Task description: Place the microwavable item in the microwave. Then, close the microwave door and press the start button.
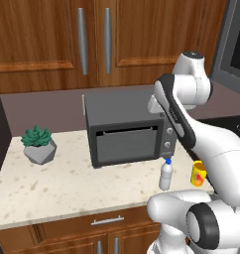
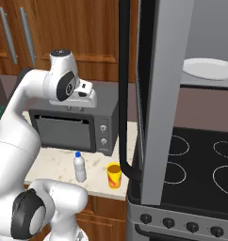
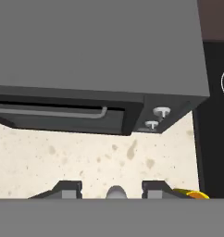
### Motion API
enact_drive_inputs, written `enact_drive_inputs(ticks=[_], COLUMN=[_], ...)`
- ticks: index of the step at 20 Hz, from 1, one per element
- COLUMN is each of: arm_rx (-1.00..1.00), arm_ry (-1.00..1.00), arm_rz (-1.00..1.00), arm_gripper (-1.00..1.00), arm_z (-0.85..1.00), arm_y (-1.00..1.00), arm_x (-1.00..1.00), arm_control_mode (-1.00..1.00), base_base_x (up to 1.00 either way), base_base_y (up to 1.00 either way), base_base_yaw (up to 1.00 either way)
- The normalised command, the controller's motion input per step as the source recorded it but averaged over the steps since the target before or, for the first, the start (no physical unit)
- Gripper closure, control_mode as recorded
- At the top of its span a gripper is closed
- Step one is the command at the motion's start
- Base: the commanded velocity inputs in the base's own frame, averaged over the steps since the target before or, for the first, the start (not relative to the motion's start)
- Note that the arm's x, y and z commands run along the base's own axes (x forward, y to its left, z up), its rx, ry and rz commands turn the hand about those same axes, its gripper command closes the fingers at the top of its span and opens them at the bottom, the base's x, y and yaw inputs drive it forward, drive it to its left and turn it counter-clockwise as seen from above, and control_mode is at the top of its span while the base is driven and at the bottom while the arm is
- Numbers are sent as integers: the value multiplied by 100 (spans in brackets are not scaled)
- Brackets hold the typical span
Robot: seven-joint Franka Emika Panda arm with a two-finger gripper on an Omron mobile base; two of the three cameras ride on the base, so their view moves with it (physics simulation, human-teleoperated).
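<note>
Left base view: the yellow cup (image 1: pixel 198 174) is standing at the counter's (image 1: pixel 67 183) right edge, beside the bottle (image 1: pixel 165 174). Right base view: the microwave door (image 2: pixel 156 94) is hanging open overhead. Hand view: the gripper (image 3: pixel 111 189) is hovering half-spread and empty, in front of the toaster oven (image 3: pixel 100 55).

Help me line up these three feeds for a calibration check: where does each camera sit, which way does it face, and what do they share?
Left base view: behind the arm's left, looking forward and down at the counter, toaster oven and plant; the arm rises lower right.
Right base view: behind its right, facing the open microwave door and stove; the arm rises lower left.
Hand view: on the hand, looking down over the toaster oven's top; finger tips at the bottom.
Both base views share the bottle and yellow cup.
</note>
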Motion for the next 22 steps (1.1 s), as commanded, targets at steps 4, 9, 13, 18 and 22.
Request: enact_drive_inputs(ticks=[4, 9, 13, 18, 22], arm_rx=[0, 0, 6, 5, 4], arm_ry=[-4, -4, 0, 2, 2], arm_rz=[0, -3, -19, -24, -27], arm_gripper=[-100, -100, -100, -100, -100], arm_z=[0, -28, -47, -43, -36], arm_y=[0, -10, -41, -47, -61], arm_x=[-13, -46, -59, -27, -13], arm_control_mode=[-100, -100, -100, -100, -100], base_base_x=[0, 0, 0, 0, 0], base_base_y=[0, 0, 0, 0, 0], base_base_yaw=[0, 0, 0, 0, 0])
